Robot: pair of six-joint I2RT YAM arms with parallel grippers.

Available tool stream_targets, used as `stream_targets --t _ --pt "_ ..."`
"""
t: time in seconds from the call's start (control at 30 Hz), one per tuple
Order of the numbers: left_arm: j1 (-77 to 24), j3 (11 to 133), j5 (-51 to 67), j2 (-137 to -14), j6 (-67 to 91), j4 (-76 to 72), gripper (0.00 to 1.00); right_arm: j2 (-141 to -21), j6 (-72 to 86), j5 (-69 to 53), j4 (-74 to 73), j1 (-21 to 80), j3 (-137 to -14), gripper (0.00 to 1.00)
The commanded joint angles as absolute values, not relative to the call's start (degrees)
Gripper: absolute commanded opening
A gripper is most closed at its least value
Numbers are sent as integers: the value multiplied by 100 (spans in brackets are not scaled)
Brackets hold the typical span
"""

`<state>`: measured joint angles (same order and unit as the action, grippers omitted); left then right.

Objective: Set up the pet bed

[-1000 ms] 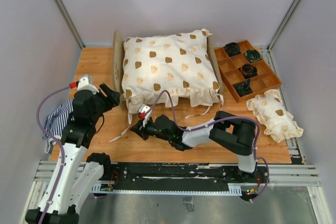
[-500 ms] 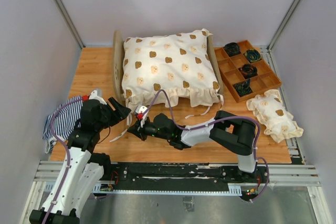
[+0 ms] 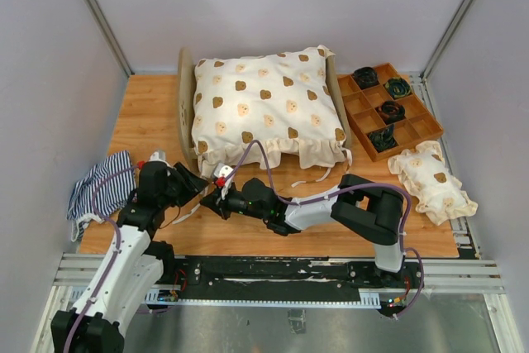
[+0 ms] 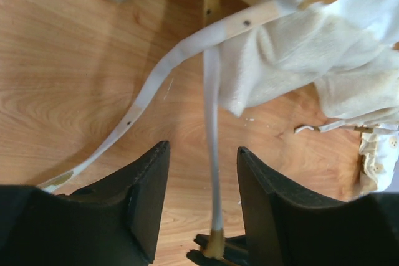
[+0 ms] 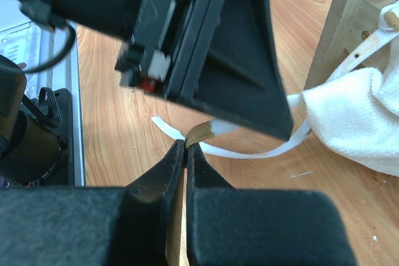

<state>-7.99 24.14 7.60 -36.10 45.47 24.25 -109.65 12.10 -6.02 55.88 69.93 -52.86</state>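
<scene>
The pet bed (image 3: 185,105) is a light plywood frame at the middle back, with a cream bear-print cushion (image 3: 264,109) lying on it. A white tie strap (image 4: 212,123) hangs from the cushion's near left corner. My right gripper (image 5: 186,144) is shut on the strap's tan tip (image 5: 201,131), low over the table in front of the bed (image 3: 213,202). My left gripper (image 4: 203,149) (image 3: 198,183) is open, its two fingers standing on either side of that same strap without touching it, just left of the right gripper.
A second white strap (image 4: 143,101) trails over the wood toward the near left. A navy-and-white striped cloth (image 3: 99,190) lies at the left edge. At the back right stands a brown compartment tray (image 3: 413,134), and a small bear-print pillow (image 3: 431,181) lies in front of it.
My left arm has swung down and right toward the right gripper, bringing its fingers around the held strap, and its jaws have narrowed a little. The right arm has stayed put.
</scene>
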Motion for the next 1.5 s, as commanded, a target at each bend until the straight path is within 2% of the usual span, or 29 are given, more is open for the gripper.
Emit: stream_targets --t 0.0,0.07,0.13,0.17,0.33,0.4,0.57,0.7,0.87,0.97,1.33,1.47 --pt "-767 2097 1188 -3669 4966 1788 44 -10916 1035 -537 5803 6937 -5456 0" --pt "-769 2074 1137 -3701 4934 1733 28 -10975 988 -575 5776 6927 -5475 0" --pt "-770 2120 871 -3732 4868 1735 4 -11007 828 -662 5776 6917 -5439 0" --pt "-765 2142 744 -3751 4851 1727 1 -11012 683 -757 5779 6917 -5398 3" --pt "-765 2402 453 -4142 4686 1559 0 -11003 -479 -1733 5810 6917 -5109 36" --pt "-765 2591 459 -4353 4619 1507 0 -11076 -946 -1856 5719 6918 -5115 38" --pt "-765 2959 599 -4795 4536 1353 0 -11501 -1326 -1276 5593 6921 -5531 30" --pt "-748 3250 754 -4927 4305 1453 0 -12095 -1293 -700 6174 6942 -5776 25" --pt "-725 3386 1055 -4961 4329 1497 0 -12664 -1691 -89 7192 6976 -5919 10" --pt "-712 3393 1201 -4945 4402 1496 0 -12852 -2004 -22 7151 6996 -6191 1" --pt "-703 3446 1153 -4960 4397 1473 0 -13333 -2285 -234 5775 7044 -7259 0" --pt "-699 3524 1100 -4985 4326 1518 0 -13300 -2386 -333 5714 7096 -7011 0"
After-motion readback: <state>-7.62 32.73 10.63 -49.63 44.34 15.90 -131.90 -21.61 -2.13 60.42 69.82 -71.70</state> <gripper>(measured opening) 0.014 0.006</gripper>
